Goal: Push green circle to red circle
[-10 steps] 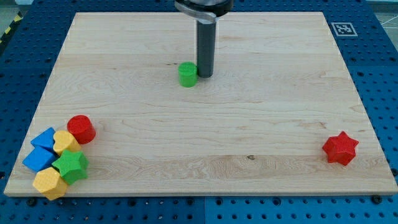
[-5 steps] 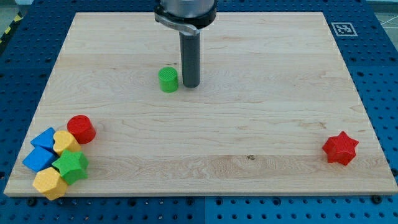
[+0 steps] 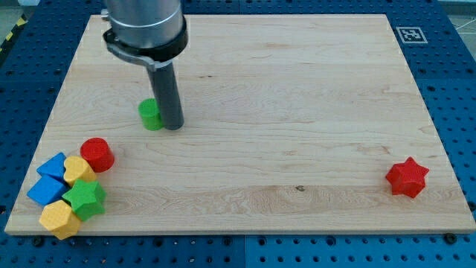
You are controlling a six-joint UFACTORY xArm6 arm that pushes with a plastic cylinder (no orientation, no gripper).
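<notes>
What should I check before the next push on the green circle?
1. My tip against the green circle, on its right side in the view: ok, they look touching.
2. Push line: the red circle lies toward the view's lower left of the green circle, and my tip sits mostly to its right, so a straight push may pass above the target: not ok.
3. Path between the two circles free of blocks: ok.
4. Cluster risk: the yellow heart touches the red circle, so a hard push could disturb it: cannot tell.
5. Green circle well inside the board: ok.
</notes>
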